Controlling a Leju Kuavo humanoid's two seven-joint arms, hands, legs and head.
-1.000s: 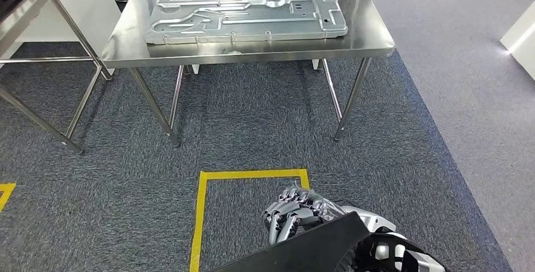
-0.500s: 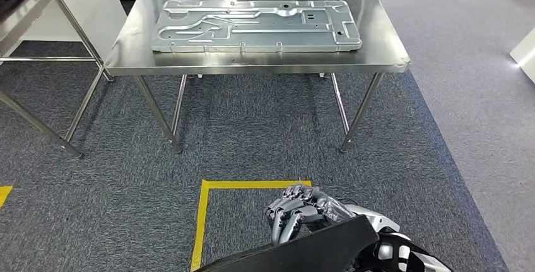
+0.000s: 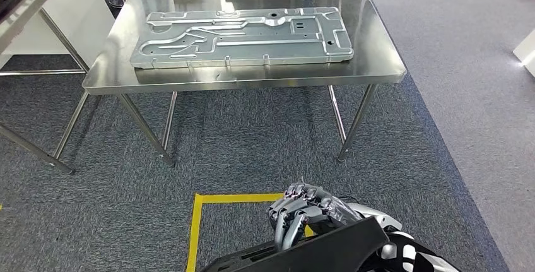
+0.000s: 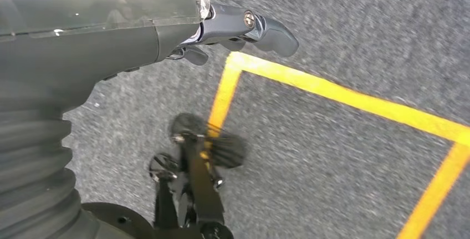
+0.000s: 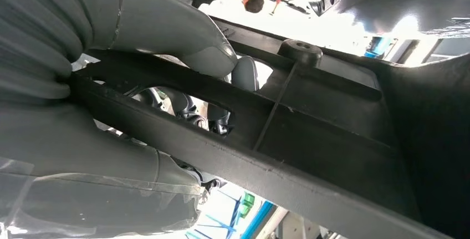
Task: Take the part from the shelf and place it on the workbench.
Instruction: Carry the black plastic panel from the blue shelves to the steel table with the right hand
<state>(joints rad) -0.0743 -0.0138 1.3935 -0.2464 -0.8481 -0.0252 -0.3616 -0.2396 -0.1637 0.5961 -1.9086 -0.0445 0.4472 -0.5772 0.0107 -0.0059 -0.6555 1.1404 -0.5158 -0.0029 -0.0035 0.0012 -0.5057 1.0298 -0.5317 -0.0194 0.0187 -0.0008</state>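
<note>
Compared with one second ago, the whole head view has shifted: the steel workbench (image 3: pixel 378 64) now shows more of its top and sits a little to the left, and the yellow floor marking (image 3: pixel 240 197) lies lower, so I judge that the robot (and its camera) has moved, not the furniture. On the workbench lies a large silver stamped plate (image 3: pixel 243 37), flat, near the front edge.

The right hand (image 3: pixel 301 214) holds the task's thing, a black plastic part (image 3: pixel 315 252), low in front of the body and well apart from the workbench. So the part is already off the shelf, and the step in hand is the carrying toward the bench. The next move calls for coming closer to the bench, then lifting the part above the edge and setting it on a bare area, probably to the right of the silver plate or in front of it, without knocking that plate.

From the right wrist view one sees what the head view cannot: the thick thumb (image 5: pixel 183 34) presses on a rib of the part while the fingers wrap from the other side. In the left wrist view the left hand (image 4: pixel 244 28) hangs above the carpet with nothing in it; whether its fingers are spread or curled I cannot tell.
</note>
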